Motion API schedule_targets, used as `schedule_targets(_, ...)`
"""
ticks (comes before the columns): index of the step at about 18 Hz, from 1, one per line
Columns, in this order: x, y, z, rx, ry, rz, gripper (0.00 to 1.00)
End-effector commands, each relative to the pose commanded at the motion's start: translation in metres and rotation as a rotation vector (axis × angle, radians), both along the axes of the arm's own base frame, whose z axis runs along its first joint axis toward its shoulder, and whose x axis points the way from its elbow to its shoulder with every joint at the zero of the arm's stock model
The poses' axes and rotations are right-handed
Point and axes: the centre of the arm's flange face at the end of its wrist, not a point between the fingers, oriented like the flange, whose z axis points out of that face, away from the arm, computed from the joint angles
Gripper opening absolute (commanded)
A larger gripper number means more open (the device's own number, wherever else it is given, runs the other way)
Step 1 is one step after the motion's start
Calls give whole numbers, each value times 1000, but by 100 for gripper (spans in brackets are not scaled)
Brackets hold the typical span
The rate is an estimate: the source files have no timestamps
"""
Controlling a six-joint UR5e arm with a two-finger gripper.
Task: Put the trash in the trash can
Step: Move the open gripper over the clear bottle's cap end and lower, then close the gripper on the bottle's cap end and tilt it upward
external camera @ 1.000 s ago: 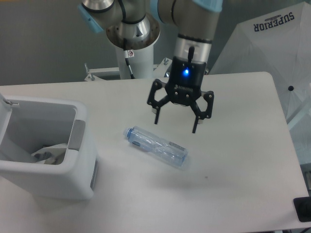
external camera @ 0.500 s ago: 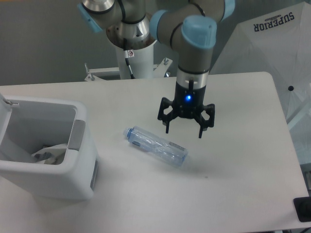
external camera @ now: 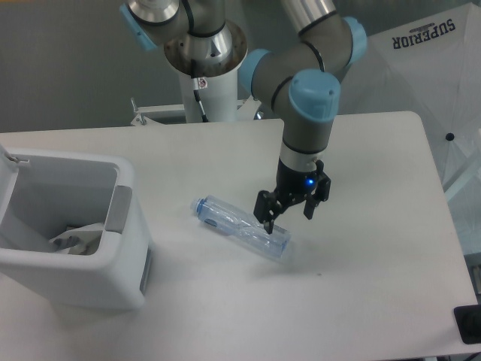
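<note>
Far left at your 9 o'clock sits the white boxy plastic trash can with rounded corners (external camera: 75, 278), open top, a grey panel (external camera: 118, 209) on its right rim edge. Inside it you can see a crumpled whitish see-through plastic bag (external camera: 75, 239) lying at the bottom; labels on it are too small to read. The can stands on the white rounded-corner table (external camera: 376, 286). Near the centre, the small clear bluish plastic water bottle (external camera: 239, 227) lies on its side on the table, cap end pointing to 10 o'clock, base end to 4 o'clock, well apart from the can. Right at the bottle's base end you have the black two-finger gripper (external camera: 289, 214), hanging from the grey and light-blue arm (external camera: 310, 101), blue light lit on its body. Its jaws are spread apart, holding nothing; one finger (external camera: 267, 218) shows over the bottle's upper edge in the picture, near the base end, the other hovers on the table side at 3 o'clock from it. You cannot tell whether that near finger touches the plastic. Behind the arm at 12 o'clock stands the white mounting column (external camera: 210, 94). At 1 to 2 o'clock, off the table edge, a white umbrella-like canopy printed SUPERIOR (external camera: 421, 60). Bottom right corner, a small black object (external camera: 470, 325) cut by the frame.
</note>
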Motion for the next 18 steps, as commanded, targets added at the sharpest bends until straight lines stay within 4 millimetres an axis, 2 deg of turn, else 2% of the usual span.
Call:
schedule_targets(2,-6,2,-7,-44,15,29,100)
schedule_targets(10,-6,43,-32,-70,-12,116,100)
schedule_targets(12,-5,42,-39,-93,-9,119,100)
schedule_targets(18,-1,35,-41,-126,1,150,100)
